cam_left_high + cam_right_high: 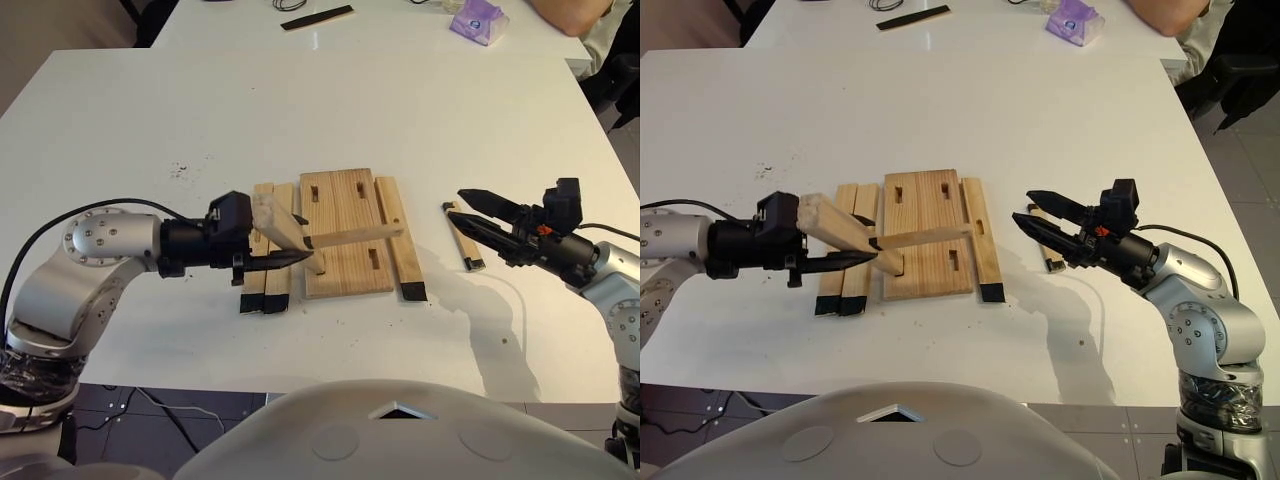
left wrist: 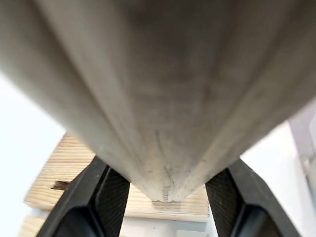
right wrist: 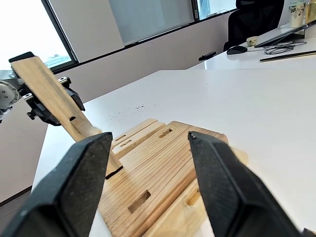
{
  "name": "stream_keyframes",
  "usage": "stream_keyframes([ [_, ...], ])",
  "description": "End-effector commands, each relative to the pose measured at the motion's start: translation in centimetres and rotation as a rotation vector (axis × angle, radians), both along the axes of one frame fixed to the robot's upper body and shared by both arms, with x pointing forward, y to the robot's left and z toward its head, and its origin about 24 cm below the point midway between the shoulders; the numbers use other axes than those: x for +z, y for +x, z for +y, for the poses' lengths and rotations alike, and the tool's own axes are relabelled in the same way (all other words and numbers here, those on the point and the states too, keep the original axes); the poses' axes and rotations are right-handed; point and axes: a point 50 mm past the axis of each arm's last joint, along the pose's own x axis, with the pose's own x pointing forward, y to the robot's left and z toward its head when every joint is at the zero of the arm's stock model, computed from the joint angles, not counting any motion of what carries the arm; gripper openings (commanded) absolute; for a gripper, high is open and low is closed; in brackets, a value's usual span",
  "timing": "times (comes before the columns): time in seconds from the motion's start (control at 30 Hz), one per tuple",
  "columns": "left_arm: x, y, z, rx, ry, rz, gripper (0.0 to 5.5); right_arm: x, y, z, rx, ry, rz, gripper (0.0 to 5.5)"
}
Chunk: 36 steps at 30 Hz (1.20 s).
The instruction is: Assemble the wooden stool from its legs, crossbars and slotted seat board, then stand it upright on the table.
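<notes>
The slotted seat board (image 1: 345, 232) lies flat mid-table. My left gripper (image 1: 290, 258) is shut on a wooden leg (image 1: 280, 222), holding it tilted over the board's left edge. A thin crossbar (image 1: 360, 236) runs from that leg rightward across the board. In the left wrist view the leg (image 2: 163, 98) sits between the black fingers (image 2: 106, 197). Two dark-tipped legs (image 1: 265, 285) lie left of the board and another leg (image 1: 405, 250) along its right side. My right gripper (image 1: 1024, 206) hovers open just right of the board, above a short crossbar (image 1: 465, 240) on the table.
A purple packet (image 1: 478, 20) and a dark strip (image 1: 317, 17) lie at the far end of the white table (image 1: 200, 110). Dark specks (image 1: 180, 170) mark the surface left of the parts. Bare tabletop lies beyond the board and at the front.
</notes>
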Motion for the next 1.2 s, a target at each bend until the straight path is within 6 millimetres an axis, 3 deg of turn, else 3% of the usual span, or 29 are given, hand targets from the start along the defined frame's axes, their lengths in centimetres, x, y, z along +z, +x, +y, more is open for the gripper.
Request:
stream_keyframes([
  [0.03,-1.0,0.1,0.6,0.065,0.029,0.125,2.84,0.2,-0.1,0.3,0.016,-0.008,-0.015,2.81],
  [0.13,-0.9,-0.3,1.1,0.081,0.069,0.122,3.34,0.1,-0.3,0.3,0.011,-0.008,-0.015,2.81],
  [0.3,-0.9,-2.1,2.8,0.141,0.135,0.123,3.34,0.0,-0.9,-0.1,-0.021,-0.01,-0.013,2.81],
  [0.47,-3.6,-2.7,6.0,0.45,0.22,0.243,3.34,0.0,-2.3,-0.8,-0.088,-0.016,-0.013,2.81],
  [0.6,-5.7,-4.4,4.8,0.453,0.209,0.307,3.34,-0.1,-2.8,-0.6,-0.11,0.004,-0.014,2.81],
  [0.73,-8.0,-5.5,4.3,0.46,0.303,0.335,3.34,-0.2,-2.7,-0.2,-0.111,0.017,-0.019,2.81],
  [0.83,-8.5,-4.5,5.8,0.523,0.391,0.298,3.34,-0.1,-2.5,-0.2,-0.111,0.012,-0.021,2.81],
  [0.97,-7.6,-2.7,7.8,0.564,0.448,0.227,3.34,-0.2,-2.5,-0.3,-0.116,0.014,-0.022,2.81],
  [1.2,-7.3,-2.3,7.6,0.549,0.422,0.24,3.34,-0.4,-2.5,0.0,-0.106,0.01,-0.021,2.81],
])
